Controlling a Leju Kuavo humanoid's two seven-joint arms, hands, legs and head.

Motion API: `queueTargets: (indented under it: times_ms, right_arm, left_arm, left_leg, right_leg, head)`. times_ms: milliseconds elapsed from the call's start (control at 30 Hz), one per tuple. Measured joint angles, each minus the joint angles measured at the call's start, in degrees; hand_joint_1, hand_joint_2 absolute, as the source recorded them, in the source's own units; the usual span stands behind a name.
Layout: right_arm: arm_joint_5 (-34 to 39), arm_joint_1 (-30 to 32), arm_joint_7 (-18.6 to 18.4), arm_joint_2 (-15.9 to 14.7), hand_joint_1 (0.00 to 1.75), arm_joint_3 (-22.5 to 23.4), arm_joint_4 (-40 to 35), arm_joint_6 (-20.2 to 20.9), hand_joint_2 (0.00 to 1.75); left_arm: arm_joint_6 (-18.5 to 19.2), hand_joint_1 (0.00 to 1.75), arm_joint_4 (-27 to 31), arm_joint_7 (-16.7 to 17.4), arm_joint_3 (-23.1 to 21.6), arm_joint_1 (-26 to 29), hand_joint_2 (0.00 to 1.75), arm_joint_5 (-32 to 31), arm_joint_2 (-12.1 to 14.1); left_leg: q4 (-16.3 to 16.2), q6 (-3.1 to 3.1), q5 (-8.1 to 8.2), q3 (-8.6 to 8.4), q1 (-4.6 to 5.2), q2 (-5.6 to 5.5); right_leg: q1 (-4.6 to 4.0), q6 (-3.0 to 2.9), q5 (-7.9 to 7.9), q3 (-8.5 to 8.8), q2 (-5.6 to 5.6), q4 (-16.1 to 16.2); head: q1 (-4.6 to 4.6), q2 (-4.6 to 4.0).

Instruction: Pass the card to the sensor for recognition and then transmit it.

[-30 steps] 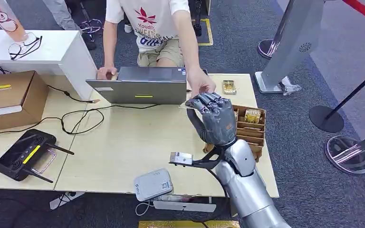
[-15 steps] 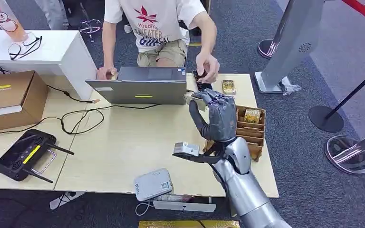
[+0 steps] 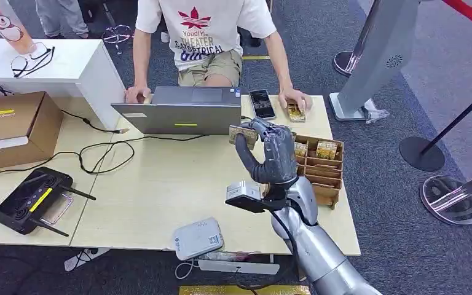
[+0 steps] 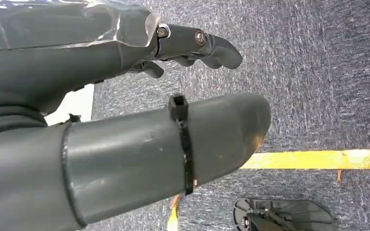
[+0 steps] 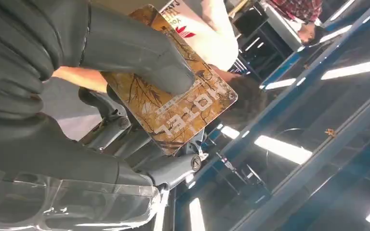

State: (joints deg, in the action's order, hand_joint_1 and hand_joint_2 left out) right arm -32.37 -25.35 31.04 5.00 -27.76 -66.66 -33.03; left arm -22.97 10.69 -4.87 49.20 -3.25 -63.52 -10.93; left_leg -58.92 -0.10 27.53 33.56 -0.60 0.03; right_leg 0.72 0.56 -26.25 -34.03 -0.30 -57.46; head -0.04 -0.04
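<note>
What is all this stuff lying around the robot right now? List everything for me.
card: one, gold-brown, held in the right hand above the table
card holder: one, brown wood, table's right side, cards in its slots
laptop: one, grey, far edge of the table
phone: one, black, beside the laptop
sensor: one, white, near edge
controller: one, black, left
cardboard box: one, brown, left
glasses: one pair, on the white counter
person: one, white shirt, seated behind the laptop
left hand: grey, over the floor
right hand: grey, raised

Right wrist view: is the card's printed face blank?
No. The card pinched by the right hand has a gold-brown pattern with the word HOTEL printed on it.
</note>
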Motion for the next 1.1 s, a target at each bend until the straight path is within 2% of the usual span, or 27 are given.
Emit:
queueTargets:
  times_ms: [67, 133, 400, 567, 800, 1000, 1100]
  right_arm:
    - [0.73, -0.01, 0.00, -0.11, 1.75, -0.17, -0.02, 0.45, 1.75]
    - [5.64, -0.02, -0.13, -0.28, 1.75, -0.39, -0.33, 3.98, 1.75]
    - [33.12, -0.01, -5.45, -1.86, 1.75, -2.30, -3.04, 29.65, 1.75]
    - [41.57, 0.53, -10.16, -2.80, 1.75, -5.24, -3.04, 40.88, 1.75]
    - [45.48, 0.84, -13.59, -3.63, 1.75, -11.95, 1.48, 47.49, 1.75]
    - [49.97, -2.53, -17.23, -3.63, 1.75, -19.11, 8.84, 54.38, 1.75]
    - [50.92, -3.74, -18.58, -3.43, 1.75, -23.23, 12.54, 56.54, 1.75]
  left_arm:
    - [0.00, 0.00, 0.00, 0.00, 0.00, 0.01, 0.00, 0.00, 0.00]
    - [0.00, 0.00, 0.00, 0.00, 0.00, 0.01, 0.00, 0.00, 0.00]
    - [0.42, 0.00, -0.02, 0.00, 0.50, 0.06, 0.00, 0.26, 0.00]
    - [0.59, 0.00, -0.26, -0.13, 0.96, 0.06, 0.00, -0.06, 0.00]
    - [0.59, 0.00, -0.37, -0.13, 0.96, -0.01, 0.00, -0.61, -0.02]
    - [0.59, 0.00, -0.50, -0.61, 1.51, 0.04, 0.00, 0.28, 0.00]
    - [0.59, 0.00, -0.72, -0.98, 2.07, 0.05, 0.00, 0.61, 0.02]
  left_leg:
    - [0.00, 0.00, 0.00, 0.00, 0.00, 0.00]
    - [0.00, 0.00, 0.00, 0.00, 0.00, 0.00]
    - [0.00, 0.00, 0.00, 0.00, 0.00, 0.00]
    - [0.00, 0.00, 0.00, 0.00, 0.00, 0.00]
    - [0.00, 0.00, 0.00, 0.01, 0.00, 0.00]
    - [0.00, 0.00, 0.00, 0.01, -0.01, -0.01]
    - [0.00, 0.00, 0.00, 0.01, -0.01, -0.01]
  right_leg:
    - [0.00, 0.00, 0.00, 0.00, 0.00, 0.00]
    - [0.00, 0.00, 0.00, 0.00, 0.00, 0.00]
    - [0.00, 0.00, 0.00, -0.01, 0.00, 0.00]
    - [0.00, 0.00, 0.00, -0.01, 0.00, 0.00]
    - [0.00, 0.00, 0.00, 0.00, 0.00, 0.00]
    - [0.00, 0.00, 0.00, 0.02, -0.01, 0.00]
    - [0.00, 0.00, 0.00, 0.02, -0.02, 0.00]
  head:
    - [0.00, 0.00]
    - [0.00, 0.00]
    - [0.00, 0.00]
    - [0.00, 0.00]
    - [0.00, 0.00]
    - [0.00, 0.00]
    - [0.00, 0.00]
